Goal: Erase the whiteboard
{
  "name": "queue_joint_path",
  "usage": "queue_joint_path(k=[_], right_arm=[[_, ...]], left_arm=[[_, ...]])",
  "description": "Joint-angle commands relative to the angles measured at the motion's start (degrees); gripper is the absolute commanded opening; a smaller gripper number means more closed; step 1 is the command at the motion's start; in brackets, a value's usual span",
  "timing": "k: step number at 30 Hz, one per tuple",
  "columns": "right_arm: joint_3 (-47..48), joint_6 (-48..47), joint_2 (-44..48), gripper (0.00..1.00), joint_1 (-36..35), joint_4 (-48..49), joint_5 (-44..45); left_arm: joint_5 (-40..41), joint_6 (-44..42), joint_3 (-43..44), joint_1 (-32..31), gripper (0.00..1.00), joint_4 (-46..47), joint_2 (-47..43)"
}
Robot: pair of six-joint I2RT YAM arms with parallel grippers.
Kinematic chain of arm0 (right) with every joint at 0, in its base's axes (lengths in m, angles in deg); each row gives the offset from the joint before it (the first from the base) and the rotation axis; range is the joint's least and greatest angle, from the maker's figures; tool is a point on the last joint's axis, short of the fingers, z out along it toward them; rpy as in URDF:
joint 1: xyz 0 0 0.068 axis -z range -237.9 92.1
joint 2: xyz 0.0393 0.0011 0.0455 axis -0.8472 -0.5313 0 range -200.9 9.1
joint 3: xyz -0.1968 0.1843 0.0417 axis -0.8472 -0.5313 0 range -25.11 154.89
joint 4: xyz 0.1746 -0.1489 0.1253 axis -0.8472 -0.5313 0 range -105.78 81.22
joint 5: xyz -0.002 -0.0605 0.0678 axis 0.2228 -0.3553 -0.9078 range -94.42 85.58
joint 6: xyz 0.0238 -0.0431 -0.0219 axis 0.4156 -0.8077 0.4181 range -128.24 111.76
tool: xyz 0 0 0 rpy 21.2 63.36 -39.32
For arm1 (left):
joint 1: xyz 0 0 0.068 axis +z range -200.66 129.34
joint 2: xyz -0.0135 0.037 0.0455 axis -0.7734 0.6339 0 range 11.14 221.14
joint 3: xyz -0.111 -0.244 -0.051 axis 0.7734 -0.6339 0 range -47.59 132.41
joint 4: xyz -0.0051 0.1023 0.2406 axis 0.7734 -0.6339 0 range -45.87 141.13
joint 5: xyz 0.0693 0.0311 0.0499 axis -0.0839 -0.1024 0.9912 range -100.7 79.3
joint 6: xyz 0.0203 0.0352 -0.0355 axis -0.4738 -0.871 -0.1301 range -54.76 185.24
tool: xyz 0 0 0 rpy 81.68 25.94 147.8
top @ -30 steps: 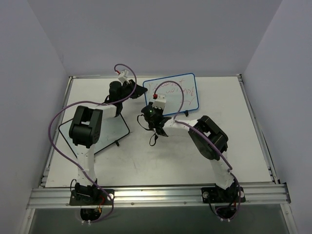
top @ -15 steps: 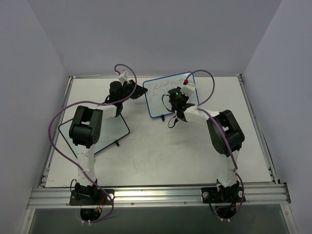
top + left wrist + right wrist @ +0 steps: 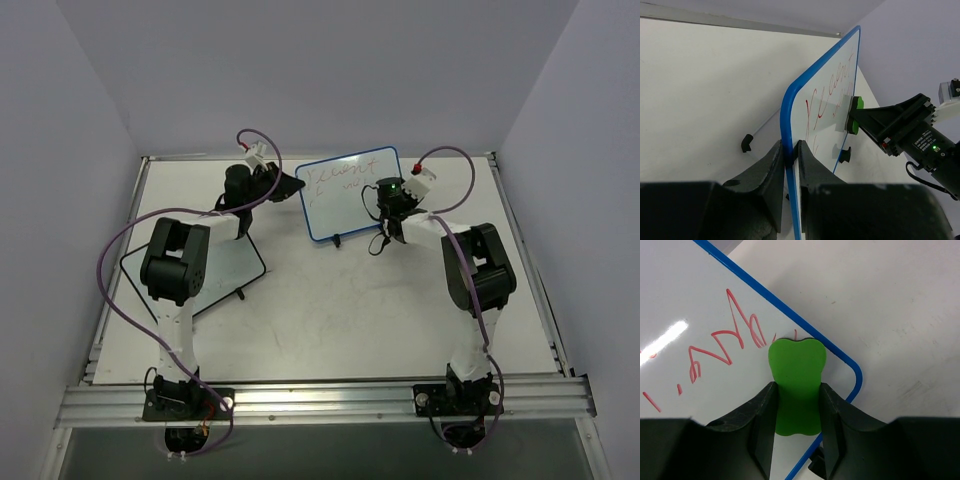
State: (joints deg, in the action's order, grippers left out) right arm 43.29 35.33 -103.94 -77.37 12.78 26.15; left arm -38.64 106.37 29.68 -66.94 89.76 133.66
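- Left gripper [image 3: 284, 186]: fingers narrowed onto the blue frame. One finger [image 3: 771, 165] is on the back of the edge and the other on the writing side, with the frame pinched between them.
- Whiteboard [image 3: 345, 198]: small, with a blue rounded frame. It stands tilted on the table, its near side edge running up from between the left gripper's fingers in the left wrist view [image 3: 826, 102]. The rest of the board stretches away from that gripper toward the right gripper.
- Feet: two small black feet under the board. In the left wrist view, one [image 3: 746, 143] shows behind the board, left of the fingers, and one [image 3: 844, 155] shows on the writing side.
- Right gripper [image 3: 388, 196]: closed on a green eraser, with a finger against each flank of it [image 3: 797, 390]. It sits at the end of the board farthest from the left gripper.
- Eraser [image 3: 796, 367]: green, waisted shape. Its face is pressed to the white surface just beyond the right fingertips, close inside a rounded corner of the frame.
- Red writing [image 3: 735, 325]: scrawled strokes to the left of the eraser, the nearest one touching its top edge.
- Black-framed board [image 3: 228, 268]: lies flat on the table, under the left arm, well behind its gripper.
- Table [image 3: 330, 320]: white top.
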Motion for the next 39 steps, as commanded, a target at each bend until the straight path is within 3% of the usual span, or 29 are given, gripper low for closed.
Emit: queue_joint_path(k=[1,13,19,39], right_arm=[[-1.61,-0.24,-2.45,0.0,-0.4,-6.36,-1.83],[3.84,-0.42,-5.96,0.0,-12.42,-6.97,1.24],[5.25,-0.07,-7.73,0.0,-14.29,-7.41,1.34],[1.91,-0.15,-3.51,0.0,-0.58,-11.28,-0.51]], left_arm=[[-1.94,-2.72,1.3,-0.87,0.05,-1.72,-1.76],[-1.85,-2.8,0.95,-0.87,0.04,-1.72,-1.85],[-1.85,-2.89,0.6,-0.87,0.04,-1.54,-1.85],[-2.03,-2.1,-0.11,-0.69,0.04,-0.58,-1.14]])
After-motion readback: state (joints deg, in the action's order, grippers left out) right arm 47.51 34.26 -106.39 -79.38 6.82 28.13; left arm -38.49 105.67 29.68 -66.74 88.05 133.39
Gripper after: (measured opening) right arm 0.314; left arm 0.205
